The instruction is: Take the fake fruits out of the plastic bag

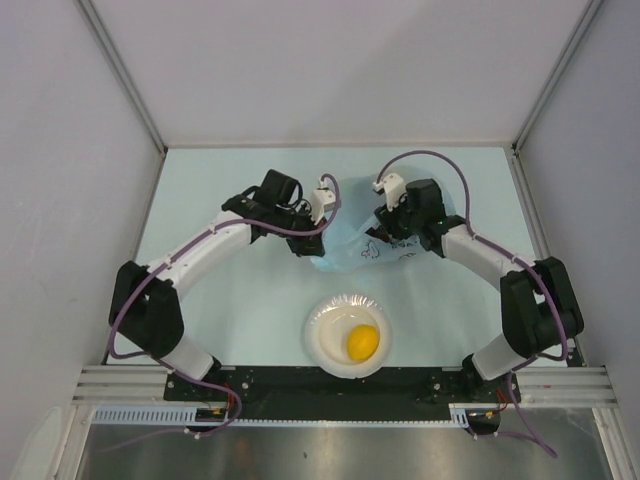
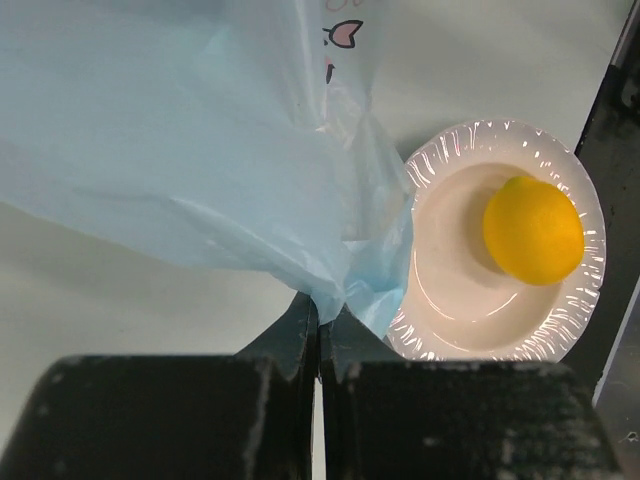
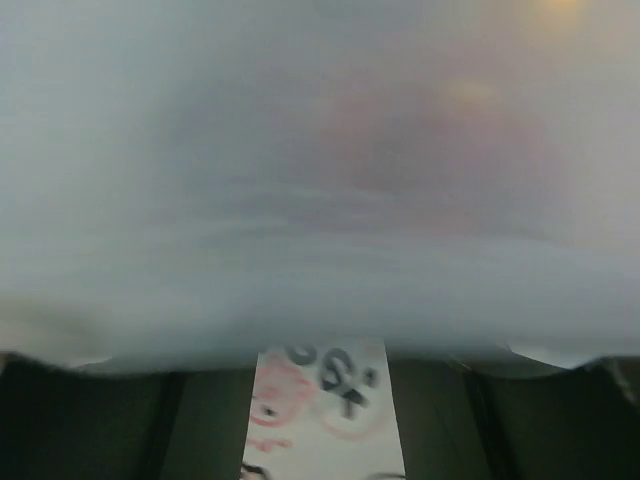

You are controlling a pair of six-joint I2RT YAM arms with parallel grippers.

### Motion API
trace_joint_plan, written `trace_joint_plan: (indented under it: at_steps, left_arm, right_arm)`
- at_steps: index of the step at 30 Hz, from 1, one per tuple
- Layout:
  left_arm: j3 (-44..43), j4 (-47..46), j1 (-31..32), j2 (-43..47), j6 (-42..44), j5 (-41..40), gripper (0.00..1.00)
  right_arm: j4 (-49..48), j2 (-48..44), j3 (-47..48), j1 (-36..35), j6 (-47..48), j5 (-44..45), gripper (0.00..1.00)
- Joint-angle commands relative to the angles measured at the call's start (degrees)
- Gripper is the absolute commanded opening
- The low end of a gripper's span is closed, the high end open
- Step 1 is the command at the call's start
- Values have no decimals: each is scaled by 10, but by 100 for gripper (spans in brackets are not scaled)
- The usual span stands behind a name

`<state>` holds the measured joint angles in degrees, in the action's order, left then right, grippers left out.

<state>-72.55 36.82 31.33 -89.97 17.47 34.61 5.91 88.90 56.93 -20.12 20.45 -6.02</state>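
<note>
One plastic bag (image 2: 180, 150), far centre, left gripper (image 2: 318, 332) pinched shut on its left edge, right gripper (image 3: 322, 425) parted against its film; lemon (image 2: 533, 229) in white bowl (image 2: 440, 320), near centre.

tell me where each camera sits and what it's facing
Top external: above and behind the bases, looking down on both arms, bag and bowl.
Left wrist: over the left gripper, shut on the bag's edge, facing bowl and lemon.
Right wrist: blurred bag film fills it, right gripper open below.
Shared: top and left wrist both show the lemon in the bowl.
</note>
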Motion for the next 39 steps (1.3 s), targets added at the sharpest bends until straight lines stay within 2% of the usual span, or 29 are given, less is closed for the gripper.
trace_joint_plan:
  at_steps: [1,6,15,17,19,22,27,30,31,33,37,39]
  left_arm:
    - [-32,-4,0,52,-12,-16,0]
    - [-32,-6,0,81,-16,-35,0]
    - [-22,15,0,75,-10,-17,0]
    - [-21,15,0,76,-10,-17,0]
    - [-20,12,0,77,-11,-18,0]
    - [-21,9,0,74,-11,-17,0]
    - [-26,3,0,71,-15,-17,0]
    - [-25,-3,0,68,-17,-18,0]
    - [-26,-6,0,68,-18,-18,0]
    - [-26,-11,0,67,-21,-17,0]
    - [-26,-12,0,65,-21,-18,0]
    - [-26,-15,0,64,-20,-16,0]
  right_arm:
    - [-37,-5,15,-48,0,-28,54]
    - [-75,48,39,-75,-9,4,48]
    - [-89,155,134,-75,-56,29,50]
    - [-84,173,154,-77,-57,29,54]
    - [-72,198,166,-80,-58,38,64]
    - [-39,229,185,-86,-55,44,73]
    - [-6,243,193,-90,-52,54,77]
    - [-10,243,193,-89,-45,59,73]
    - [-13,243,193,-88,-39,59,62]
    - [-23,233,193,-88,-30,59,56]
    - [-8,215,197,-92,-2,59,74]
    - [24,218,200,-99,14,68,74]
